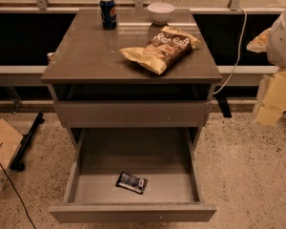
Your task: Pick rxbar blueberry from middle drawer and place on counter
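Lying flat on the smooth grey floor of the wide, shallow grey-brown middle drawer (72, 175), which is pulled open: one rxbar blueberry (131, 182), a small rectangular snack bar in a dark navy wrapper with pale print. It sits askew, near the front panel and apart from both side walls.

Handling, by estimate: light, slightly pliant, wrapper slick. Its low profile leaves little to pinch, so a top-down hold across the short width at mid-length seems best.

Gripper (275, 98): pale blurred form at the right edge, beside the cabinet and well apart from the bar; open.

Glossy grey-brown counter (86, 51) carries a large tan-and-brown crinkled chip bag (159, 46), a blue soda can (107, 13) and a white bowl (160, 12). Its front-left portion offers room for placing.

Obstruction: the shut upper drawer front (133, 112) and the counter overhang the drawer's rear.
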Robot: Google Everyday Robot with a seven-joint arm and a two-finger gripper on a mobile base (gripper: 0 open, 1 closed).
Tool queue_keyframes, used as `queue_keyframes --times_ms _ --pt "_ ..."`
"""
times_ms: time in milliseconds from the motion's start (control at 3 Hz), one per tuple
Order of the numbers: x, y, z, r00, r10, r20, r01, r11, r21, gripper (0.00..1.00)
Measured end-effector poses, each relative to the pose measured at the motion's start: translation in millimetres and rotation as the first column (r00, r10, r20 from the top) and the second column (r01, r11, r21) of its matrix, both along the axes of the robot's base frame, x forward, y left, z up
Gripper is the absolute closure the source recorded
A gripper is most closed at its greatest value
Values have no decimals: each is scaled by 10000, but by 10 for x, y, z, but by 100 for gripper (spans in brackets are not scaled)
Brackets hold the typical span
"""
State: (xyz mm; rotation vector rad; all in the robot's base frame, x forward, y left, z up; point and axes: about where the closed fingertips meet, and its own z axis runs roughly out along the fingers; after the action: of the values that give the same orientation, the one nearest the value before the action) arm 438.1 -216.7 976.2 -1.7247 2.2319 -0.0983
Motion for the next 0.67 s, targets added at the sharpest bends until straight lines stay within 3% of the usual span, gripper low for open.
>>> queue_keyframes --times_ms 333,667 --pt "6 21 -26 10000 40 19 -40 9999 128 0" --pt "38 145 -185 9995 284 111 -293 9955 897 0"
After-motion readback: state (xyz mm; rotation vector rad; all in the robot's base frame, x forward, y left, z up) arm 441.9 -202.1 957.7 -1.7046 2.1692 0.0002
